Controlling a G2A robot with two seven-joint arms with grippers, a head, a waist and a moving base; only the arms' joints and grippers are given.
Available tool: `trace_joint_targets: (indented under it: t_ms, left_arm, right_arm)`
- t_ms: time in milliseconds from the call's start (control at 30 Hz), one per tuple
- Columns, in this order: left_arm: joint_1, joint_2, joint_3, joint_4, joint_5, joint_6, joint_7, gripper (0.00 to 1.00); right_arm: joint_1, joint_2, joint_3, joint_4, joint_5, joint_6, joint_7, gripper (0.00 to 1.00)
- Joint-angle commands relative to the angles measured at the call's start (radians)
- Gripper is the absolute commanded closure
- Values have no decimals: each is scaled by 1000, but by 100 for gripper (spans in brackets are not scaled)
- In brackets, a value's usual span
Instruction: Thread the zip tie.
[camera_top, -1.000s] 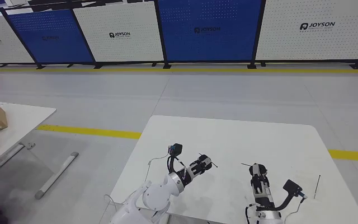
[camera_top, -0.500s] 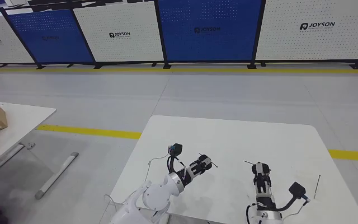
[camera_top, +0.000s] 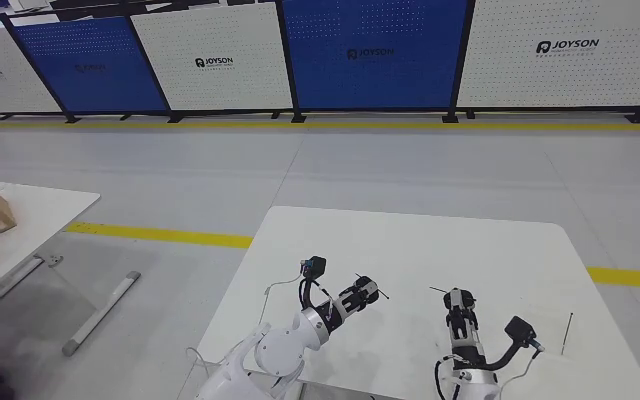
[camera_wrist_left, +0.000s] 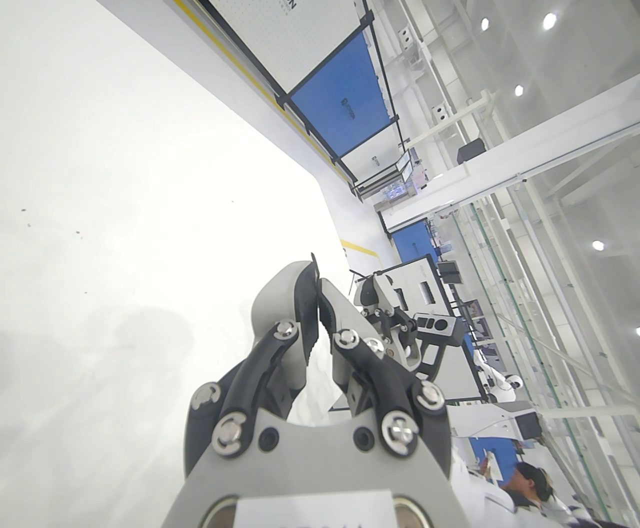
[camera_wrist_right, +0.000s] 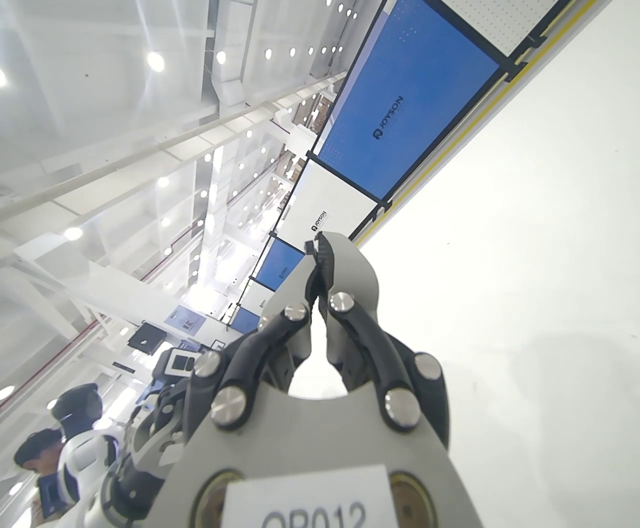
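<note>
On the white table (camera_top: 420, 240) my left gripper (camera_top: 371, 289) is shut on a thin black zip tie (camera_top: 381, 293) that sticks out past its tips. In the left wrist view the closed fingertips (camera_wrist_left: 316, 280) pinch the black strip (camera_wrist_left: 314, 261). My right gripper (camera_top: 451, 294) stands a short way to the right, apart from the left one, shut on a short black zip tie end (camera_top: 437, 292). That end shows at the closed tips (camera_wrist_right: 318, 260) as a small black piece (camera_wrist_right: 311, 245). The right gripper (camera_wrist_left: 372, 287) also appears farther off in the left wrist view.
Another black zip tie (camera_top: 567, 333) lies flat near the table's right edge. Both arms are near the table's front edge, with bare tabletop beyond them. Blue and white partition panels (camera_top: 375, 55) stand far behind.
The right arm swung slightly to the right and then back left, ending a little closer to the left gripper. The left arm has stayed still.
</note>
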Motion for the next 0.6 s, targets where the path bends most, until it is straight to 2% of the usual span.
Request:
trace_joint_targets:
  t_ms: [0, 200, 367, 433, 567]
  left_arm:
    - [-8, -1, 10, -2, 13, 5, 5, 100]
    - [-36, -9, 50, 29, 29, 35, 20, 100]
    - [-37, -9, 51, 31, 26, 36, 20, 100]
    - [-37, -9, 51, 31, 26, 36, 20, 100]
    - [-37, -9, 51, 31, 26, 36, 20, 100]
  right_arm:
    - [0, 0, 0, 0, 0, 0, 0, 100]
    - [0, 0, 0, 0, 0, 0, 0, 100]
    - [0, 0, 0, 0, 0, 0, 0, 100]
    - [-3, -2, 4, 1, 6, -5, 29, 100]
    - [-29, 2, 42, 6, 84, -94, 180, 100]
